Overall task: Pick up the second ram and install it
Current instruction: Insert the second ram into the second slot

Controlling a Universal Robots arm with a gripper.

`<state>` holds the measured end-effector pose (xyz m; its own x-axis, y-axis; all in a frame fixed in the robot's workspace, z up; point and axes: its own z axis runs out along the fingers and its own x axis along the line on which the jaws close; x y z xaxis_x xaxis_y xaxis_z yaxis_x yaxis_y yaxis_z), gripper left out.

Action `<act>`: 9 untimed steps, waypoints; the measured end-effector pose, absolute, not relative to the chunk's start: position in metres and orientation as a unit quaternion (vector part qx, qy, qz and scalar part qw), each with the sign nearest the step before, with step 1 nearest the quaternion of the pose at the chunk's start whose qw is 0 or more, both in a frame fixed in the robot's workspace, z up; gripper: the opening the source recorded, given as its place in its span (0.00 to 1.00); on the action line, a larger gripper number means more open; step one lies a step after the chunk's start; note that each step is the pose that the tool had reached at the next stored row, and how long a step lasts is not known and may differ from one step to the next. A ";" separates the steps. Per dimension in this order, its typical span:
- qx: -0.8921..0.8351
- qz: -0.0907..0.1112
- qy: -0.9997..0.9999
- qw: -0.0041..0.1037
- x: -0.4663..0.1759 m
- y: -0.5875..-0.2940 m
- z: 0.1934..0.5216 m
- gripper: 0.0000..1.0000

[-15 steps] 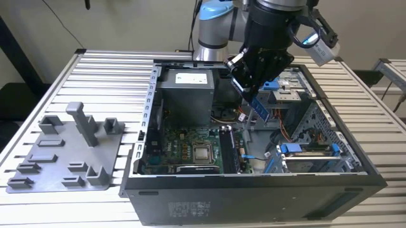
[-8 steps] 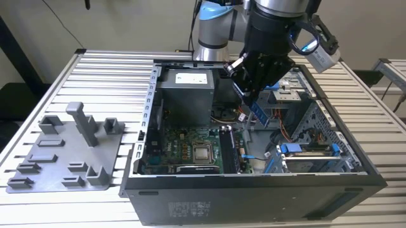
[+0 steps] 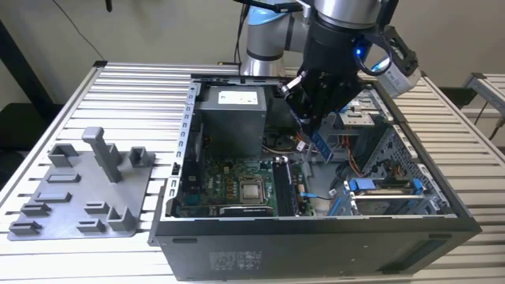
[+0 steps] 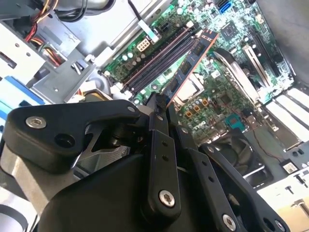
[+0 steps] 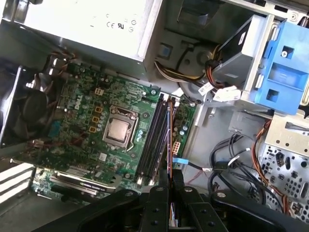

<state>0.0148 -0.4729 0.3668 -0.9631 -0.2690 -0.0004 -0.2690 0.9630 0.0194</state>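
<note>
Closest to me, the open computer case (image 3: 316, 248) lies on its side on the slatted counter (image 3: 126, 83). Beside it, toward the exterior view's left, sits a grey plastic tray (image 3: 71, 201) with an upright post (image 3: 106, 155).

Inside the case the green motherboard (image 3: 229, 177) faces up. Its square processor socket (image 3: 252, 190) is near the middle, and the long dark memory slots (image 3: 285, 186) run just beside it. A blue drive bracket (image 3: 382, 184) sits toward the exterior view's right.

Above the slots hangs the gripper (image 3: 309, 121), its black fingers (image 4: 159, 130) clenched near the middle of the second ram (image 3: 320, 145). The stick is tilted, with one end pointing down toward the board. In the second wrist view it reaches out from the fingers over the slots and the socket (image 4: 193, 58), and it is not seated in any slot. In the first wrist view I see it edge-on (image 5: 169, 140), lined up roughly along the slots.

Further back is the grey power supply (image 3: 230, 115), and behind that the arm's base (image 3: 264, 35) rises from the far side of the counter.
</note>
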 end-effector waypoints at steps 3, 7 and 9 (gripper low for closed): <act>0.124 -0.010 -0.992 0.001 0.014 -0.473 0.364 0.15; 0.111 -0.010 -0.994 0.001 0.012 -0.473 0.361 0.15; 0.100 -0.010 -0.995 0.001 0.012 -0.473 0.360 0.15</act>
